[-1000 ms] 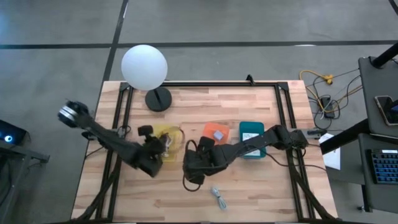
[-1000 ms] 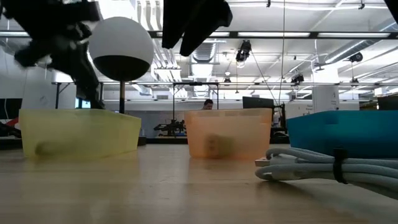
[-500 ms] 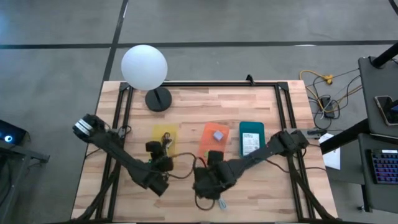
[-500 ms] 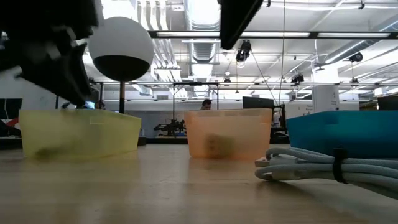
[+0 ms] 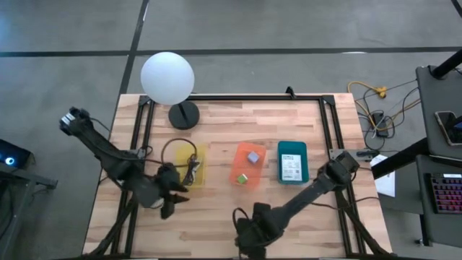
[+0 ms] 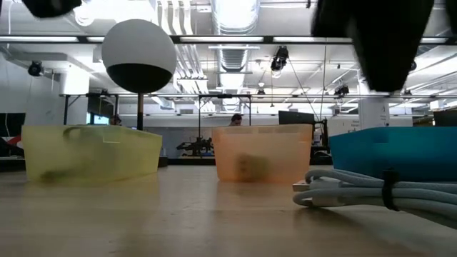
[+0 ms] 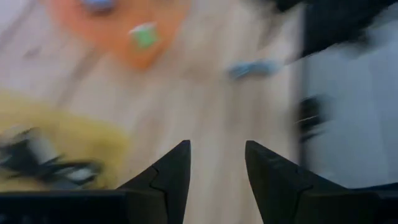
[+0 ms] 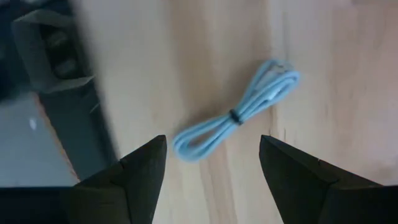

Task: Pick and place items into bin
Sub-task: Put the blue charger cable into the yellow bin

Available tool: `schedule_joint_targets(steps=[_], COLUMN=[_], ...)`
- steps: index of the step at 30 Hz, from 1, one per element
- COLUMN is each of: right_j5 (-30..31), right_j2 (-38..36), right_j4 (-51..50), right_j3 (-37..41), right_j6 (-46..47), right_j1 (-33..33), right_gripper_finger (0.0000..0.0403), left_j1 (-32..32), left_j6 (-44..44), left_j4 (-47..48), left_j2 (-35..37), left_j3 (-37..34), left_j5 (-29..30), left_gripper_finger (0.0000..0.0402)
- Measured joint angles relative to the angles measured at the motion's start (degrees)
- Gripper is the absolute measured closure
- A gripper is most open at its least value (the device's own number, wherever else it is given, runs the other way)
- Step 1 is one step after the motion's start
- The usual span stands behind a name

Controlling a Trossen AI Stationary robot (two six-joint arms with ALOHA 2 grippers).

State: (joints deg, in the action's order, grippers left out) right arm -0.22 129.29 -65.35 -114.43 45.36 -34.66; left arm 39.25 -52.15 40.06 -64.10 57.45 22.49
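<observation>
A pale coiled cable lies flat on the wood near the table's near edge. My right gripper hovers above it, open, with the cable showing ahead between the fingers. In the high view the right gripper hides the cable. My left gripper is open over bare wood, near and left of the yellow bin, which holds coiled cables. The orange bin holds a grey cube and a green cube. The teal bin holds a white card.
A lamp with a white globe and dark base stands at the far left of the table. Black frame rails run along both sides. Bare wood lies between the bins and the near edge.
My right gripper has drawn back from beside the orange bin toward the near edge, and now covers the cable in the high view. My left gripper has left the yellow bin and moved toward the near left. The bins have kept still.
</observation>
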Motion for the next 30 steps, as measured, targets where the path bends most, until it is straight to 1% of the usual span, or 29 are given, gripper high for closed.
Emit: schedule_joint_targets(steps=[3,6,11,14,18,26,30], right_j5=[0.0,0.1,0.6,0.4,0.6,5.0,3.4], right_j2=[0.0,0.0,0.1,0.1,0.1,-0.2,0.1], right_j4=[4.1,6.2,6.6,11.2,14.6,12.2,11.7], right_j3=[4.7,7.5,11.5,13.0,12.6,10.9,12.5], right_j6=[7.8,14.0,21.5,23.6,26.7,27.1,26.4], right_j1=[0.3,0.1,-0.6,-1.1,-2.1,-1.0,1.3], right_gripper_finger=[0.0161,0.016,0.0159,0.0159,0.0163,0.017,0.017], left_j1=[1.9,3.6,5.7,6.6,6.8,6.8,6.8], left_j6=[0.0,0.0,0.0,0.0,0.0,0.2,0.4], left_j4=[-7.5,-12.3,-13.4,-13.4,-13.6,-13.9,-13.9], left_j2=[2.8,3.6,2.1,0.5,-1.8,-3.0,-2.9], left_j3=[0.0,0.0,0.0,0.0,0.0,0.2,0.2], left_j5=[-0.1,0.3,0.5,0.5,0.5,0.5,0.5], left_gripper_finger=[0.0265,0.0265,0.0265,0.0265,0.0265,0.0265,0.0265])
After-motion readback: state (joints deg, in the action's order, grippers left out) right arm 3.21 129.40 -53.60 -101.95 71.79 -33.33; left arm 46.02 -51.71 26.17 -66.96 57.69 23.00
